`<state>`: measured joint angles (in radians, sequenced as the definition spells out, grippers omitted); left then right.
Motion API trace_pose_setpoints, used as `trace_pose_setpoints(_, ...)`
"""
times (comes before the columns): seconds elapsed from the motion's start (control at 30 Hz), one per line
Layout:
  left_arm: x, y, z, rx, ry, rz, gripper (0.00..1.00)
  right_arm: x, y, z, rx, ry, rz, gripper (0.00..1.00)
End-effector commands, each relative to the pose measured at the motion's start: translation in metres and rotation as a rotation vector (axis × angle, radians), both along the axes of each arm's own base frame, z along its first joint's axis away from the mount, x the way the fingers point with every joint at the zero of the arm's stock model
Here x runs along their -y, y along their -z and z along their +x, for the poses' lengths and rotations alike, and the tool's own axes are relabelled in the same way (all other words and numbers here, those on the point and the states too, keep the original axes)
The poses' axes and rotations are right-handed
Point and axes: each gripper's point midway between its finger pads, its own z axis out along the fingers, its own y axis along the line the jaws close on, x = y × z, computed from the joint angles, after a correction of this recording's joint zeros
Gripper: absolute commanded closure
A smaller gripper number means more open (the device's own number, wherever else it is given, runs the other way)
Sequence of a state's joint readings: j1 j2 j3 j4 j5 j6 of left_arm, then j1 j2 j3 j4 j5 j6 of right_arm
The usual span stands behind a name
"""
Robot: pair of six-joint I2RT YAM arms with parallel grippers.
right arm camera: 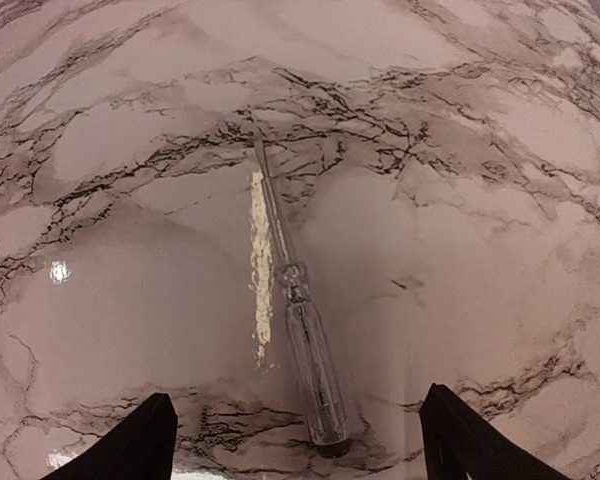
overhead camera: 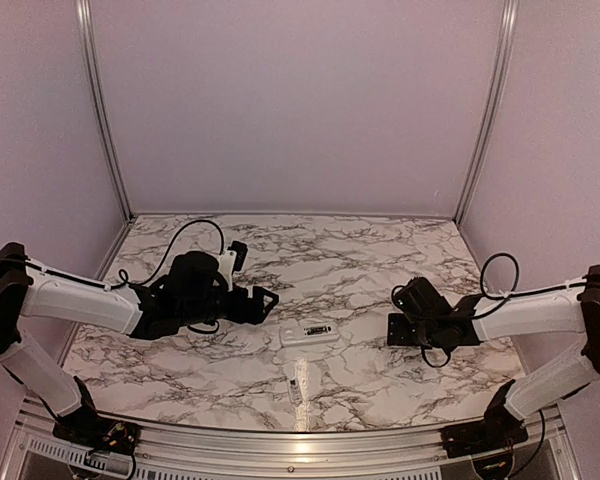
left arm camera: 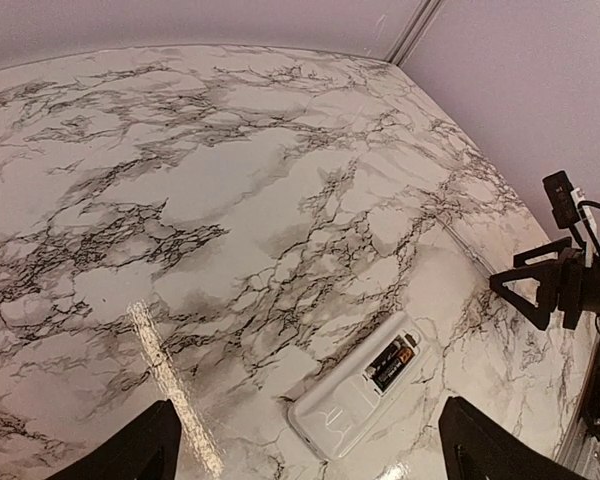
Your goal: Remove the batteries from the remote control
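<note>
Batteries (left arm camera: 393,362), two I think, sit in the open back of the remote (left arm camera: 335,415). It lies on the table (left arm camera: 230,200) between both arms. Left gripper (left arm camera: 307,400) hangs near it, fingers wide apart. Right gripper (right arm camera: 295,392) is wide apart too, with a screwdriver (right arm camera: 305,340) lying in front of it.

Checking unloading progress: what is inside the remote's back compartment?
The remote control lies back up; batteries sit in its open compartment. Whether both are there is unclear, and its button face is hidden underneath.
</note>
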<state>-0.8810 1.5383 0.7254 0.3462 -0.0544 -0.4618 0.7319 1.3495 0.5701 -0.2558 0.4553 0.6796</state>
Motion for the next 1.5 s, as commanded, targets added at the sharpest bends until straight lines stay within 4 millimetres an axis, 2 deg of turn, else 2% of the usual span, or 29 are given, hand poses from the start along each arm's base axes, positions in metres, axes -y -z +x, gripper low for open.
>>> trace_pose_setpoints(0.0,-0.004,-0.011,0.002,0.043,-0.012,-0.012,0.06,-0.001,0.008,0.008,0.011,0.042,0.020,0.20)
trace_pose_setpoints(0.27,-0.011,-0.017,0.002,0.061,-0.038,-0.015,0.07,0.001,0.020,0.008,-0.004,0.049,-0.010,0.33)
trace_pose_setpoints(0.53,-0.012,-0.019,0.002,0.064,-0.048,-0.022,0.07,0.004,0.025,0.005,-0.010,0.045,-0.014,0.52)
trace_pose_setpoints(0.73,-0.012,-0.019,0.002,0.062,-0.048,-0.026,0.07,0.007,0.025,0.005,0.000,0.050,-0.014,0.56)
trace_pose_setpoints(0.87,-0.012,-0.019,0.002,0.063,-0.048,-0.028,0.07,0.008,0.029,0.005,-0.010,0.046,0.000,0.63)
trace_pose_setpoints(1.07,-0.012,-0.020,0.001,0.065,-0.047,-0.030,0.07,0.011,0.030,0.004,-0.012,0.049,-0.011,0.67)
trace_pose_setpoints(1.3,-0.013,-0.020,0.001,0.066,-0.047,-0.030,0.07,0.012,0.031,0.003,-0.018,0.045,-0.016,0.81)
trace_pose_setpoints(1.47,-0.013,-0.020,0.001,0.065,-0.048,-0.031,0.07,0.009,0.032,0.003,-0.023,0.024,-0.013,0.86)
